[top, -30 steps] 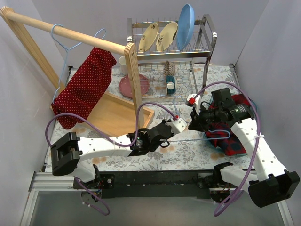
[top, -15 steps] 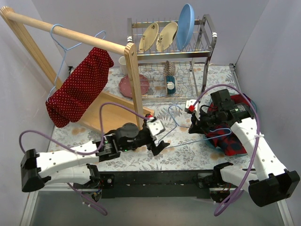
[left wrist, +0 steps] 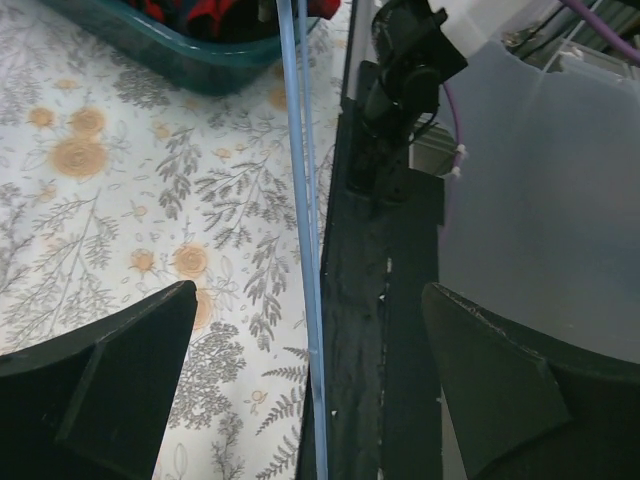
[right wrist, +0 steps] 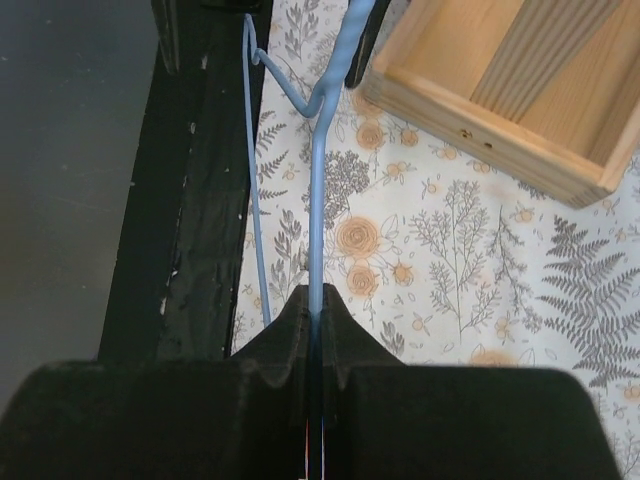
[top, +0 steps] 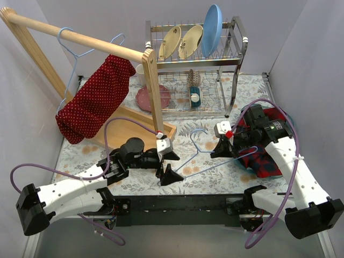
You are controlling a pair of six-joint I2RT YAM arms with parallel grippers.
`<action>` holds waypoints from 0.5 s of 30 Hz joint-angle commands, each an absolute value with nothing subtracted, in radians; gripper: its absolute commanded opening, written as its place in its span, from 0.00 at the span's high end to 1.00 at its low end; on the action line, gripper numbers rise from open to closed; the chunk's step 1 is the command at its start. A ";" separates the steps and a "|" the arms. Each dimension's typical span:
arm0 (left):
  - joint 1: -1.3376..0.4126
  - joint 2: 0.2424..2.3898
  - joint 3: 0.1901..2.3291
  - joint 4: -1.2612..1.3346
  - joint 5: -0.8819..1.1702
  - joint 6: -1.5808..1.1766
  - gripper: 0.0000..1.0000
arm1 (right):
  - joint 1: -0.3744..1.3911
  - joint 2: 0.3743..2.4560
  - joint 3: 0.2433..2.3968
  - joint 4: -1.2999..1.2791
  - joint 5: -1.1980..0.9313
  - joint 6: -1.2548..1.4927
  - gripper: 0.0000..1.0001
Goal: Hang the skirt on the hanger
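Skirt [top: 94,102] hangs off wooden rail [top: 80,37]: likely light, limp, best pinched at bunched top edge; right gripper [right wrist: 316,300] clamps thin blue hanger [right wrist: 316,200], left gripper [left wrist: 310,330] gapes astride its wire.

Top view: light is bright, even and diffuse, arriving from overhead. The pale walls [top: 312,54] are uniformly lit. Shadows under both arms on the bench [top: 220,180] are soft and short, and focus is sharp across the frame.

Left wrist view: the left pincer [left wrist: 310,300] reads as near-black, soft-edged shapes, while the bench print is crisp. The pale panel [left wrist: 560,180] at right is washed out.

Right wrist view: the right pincer [right wrist: 315,300] is a blurred, featureless black mass — the hanger [right wrist: 317,200] sharpens farther out. The left side is dim.
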State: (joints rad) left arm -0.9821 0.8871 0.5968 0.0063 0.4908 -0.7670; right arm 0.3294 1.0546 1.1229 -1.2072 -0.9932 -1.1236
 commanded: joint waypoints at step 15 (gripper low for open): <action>-0.963 1.011 0.646 0.071 0.661 -0.890 0.61 | 0.348 1.037 1.065 -1.163 -1.131 -1.195 0.99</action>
